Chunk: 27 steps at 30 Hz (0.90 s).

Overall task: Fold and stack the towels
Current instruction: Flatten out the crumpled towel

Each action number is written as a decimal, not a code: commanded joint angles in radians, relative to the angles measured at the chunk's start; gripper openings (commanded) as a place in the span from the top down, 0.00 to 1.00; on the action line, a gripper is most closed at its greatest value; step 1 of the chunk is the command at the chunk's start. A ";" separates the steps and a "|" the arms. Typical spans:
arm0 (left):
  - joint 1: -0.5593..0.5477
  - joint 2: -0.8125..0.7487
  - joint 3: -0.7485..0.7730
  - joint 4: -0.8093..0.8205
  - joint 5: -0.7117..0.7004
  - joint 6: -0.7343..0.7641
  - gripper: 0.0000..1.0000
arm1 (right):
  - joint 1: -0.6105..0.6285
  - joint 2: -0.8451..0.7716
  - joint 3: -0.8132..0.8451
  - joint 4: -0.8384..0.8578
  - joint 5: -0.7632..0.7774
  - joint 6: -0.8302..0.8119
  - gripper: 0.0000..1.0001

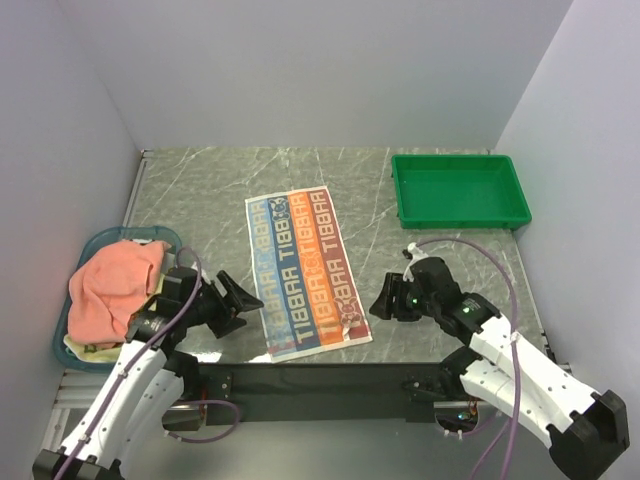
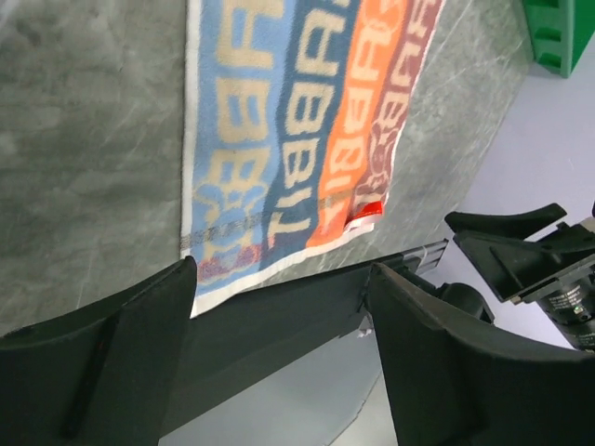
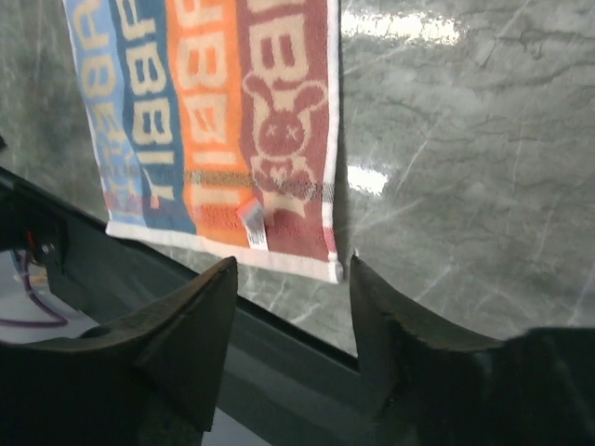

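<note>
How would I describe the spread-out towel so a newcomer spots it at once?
On the grey marble table, one flat towel lies in the middle, near the front edge. Unlike the pink towel bunched in the blue basket at left, it is spread open, striped blue, orange and maroon with cream letters.

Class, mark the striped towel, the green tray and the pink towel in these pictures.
striped towel (image 1: 305,270), top view, middle stripes.
green tray (image 1: 455,188), top view, bare floor.
pink towel (image 1: 110,285), top view, bunched middle.
</note>
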 commanded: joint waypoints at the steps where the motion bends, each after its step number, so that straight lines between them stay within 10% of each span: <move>1: -0.003 0.043 0.100 0.002 -0.045 0.037 0.19 | 0.009 0.006 0.105 -0.029 0.033 -0.085 0.40; 16: 0.007 1.142 0.925 0.144 -0.436 0.385 0.30 | -0.026 0.825 0.736 0.267 0.165 -0.411 0.51; 27: -0.053 1.504 1.162 0.110 -0.427 0.428 0.39 | -0.024 1.278 1.039 0.190 0.117 -0.424 0.55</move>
